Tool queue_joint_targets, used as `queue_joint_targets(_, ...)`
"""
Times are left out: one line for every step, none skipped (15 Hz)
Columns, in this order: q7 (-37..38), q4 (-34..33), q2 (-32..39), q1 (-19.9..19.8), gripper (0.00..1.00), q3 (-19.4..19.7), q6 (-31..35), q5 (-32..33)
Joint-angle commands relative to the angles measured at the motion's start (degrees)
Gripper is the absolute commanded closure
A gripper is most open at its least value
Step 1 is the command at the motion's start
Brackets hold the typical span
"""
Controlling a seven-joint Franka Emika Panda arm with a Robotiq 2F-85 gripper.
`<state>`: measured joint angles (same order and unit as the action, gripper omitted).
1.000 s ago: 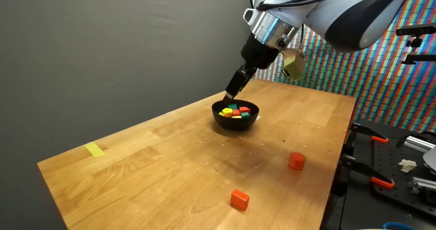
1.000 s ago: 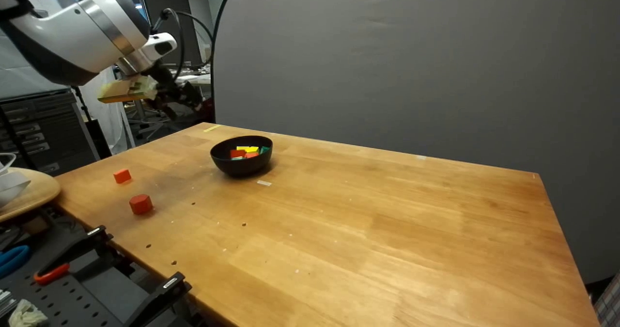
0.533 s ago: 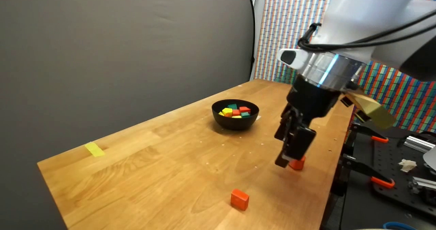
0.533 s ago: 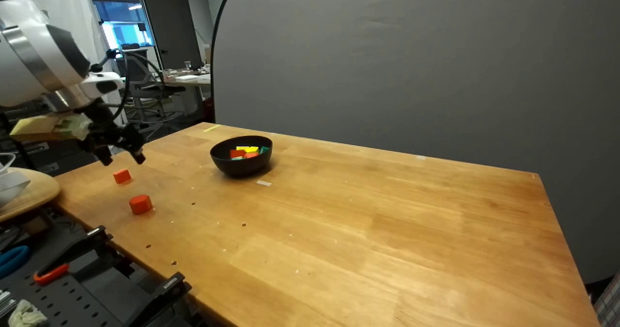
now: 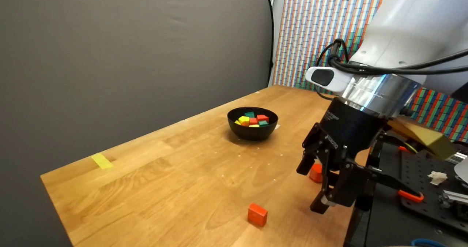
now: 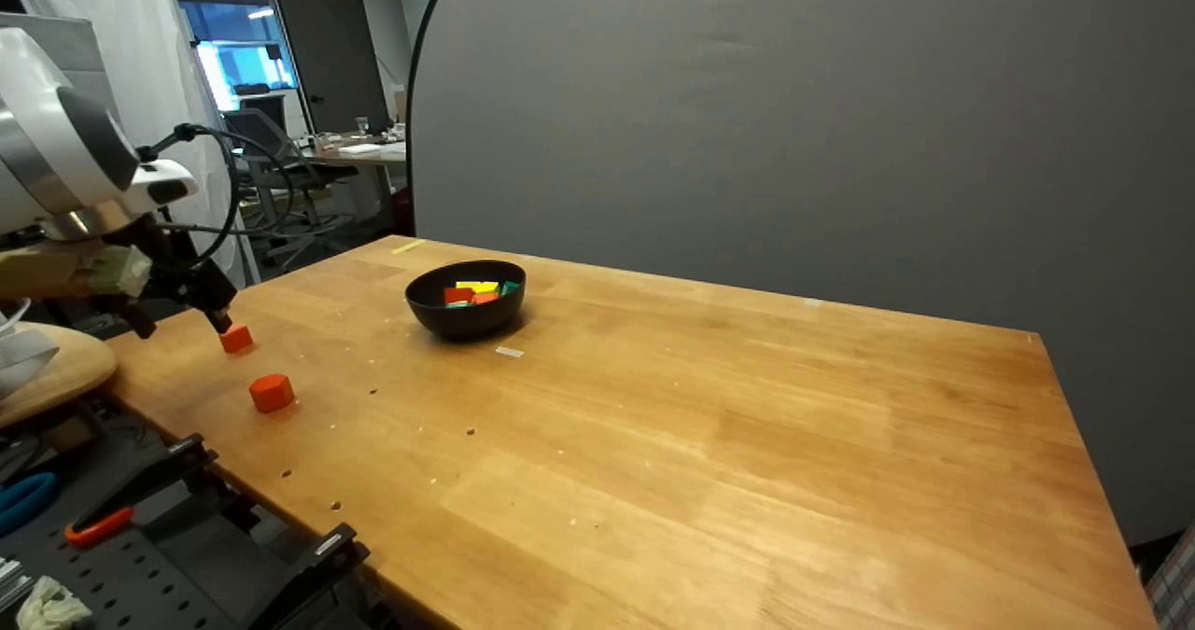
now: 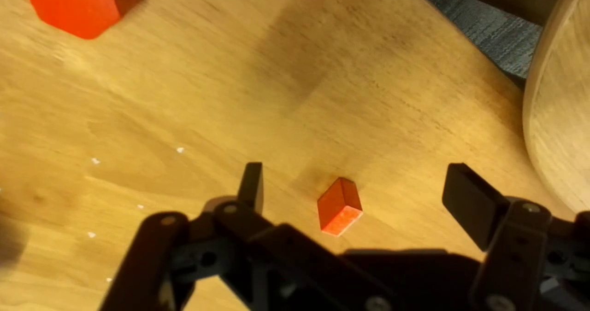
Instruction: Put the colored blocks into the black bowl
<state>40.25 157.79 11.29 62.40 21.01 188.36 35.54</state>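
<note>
Grained wood table (image 6: 709,443) (faintly glossy), smooth black bowl (image 5: 252,133), mirror-bright metal arm collar (image 5: 382,93), matt grey backdrop (image 5: 146,64)

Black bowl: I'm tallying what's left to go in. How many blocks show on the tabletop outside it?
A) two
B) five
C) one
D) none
A: both exterior views show a red-orange hexagonal block and a smaller red-orange block resting on the wooden tabletop, apart from the black bowl.
</note>
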Motion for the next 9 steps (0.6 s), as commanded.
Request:
queue_joint_targets(-1.35, -1.92, 4.34, -9.08, 0.0, -6.12, 7.67, 3.29)
queue_joint_targets(-11.71, -1.3, 5.08, -15.49, 0.0, -13.94, 9.14, -7.98)
queue_joint_targets(-1.74, -4.19, 7.76, -16.28, 0.0, -11.68, 10.67, 3.92)
queue_joint_targets(-2.87, -5.75, 9.54, -20.07, 0.0, -14.73, 11.43, 4.23)
queue_joint_targets(-2.37, -7.37, 11.02, -22.24, 0.0, -15.83, 11.93, 5.81)
queue_joint_targets(-1.65, -9.18, 12.59, -25.25, 0.0, -17.94, 12.01, 7.72)
queue_joint_targets(-1.41, -10.79, 13.75, -27.6, 0.0, -19.59, 11.59, 9.11)
queue_joint_targets(-1.18, -12.39, 14.85, -29.79, 0.0, -21.37, 11.03, 10.33)
queue_joint_targets(-1.03, -13.8, 15.83, -31.85, 0.0, -23.17, 10.54, 11.35)
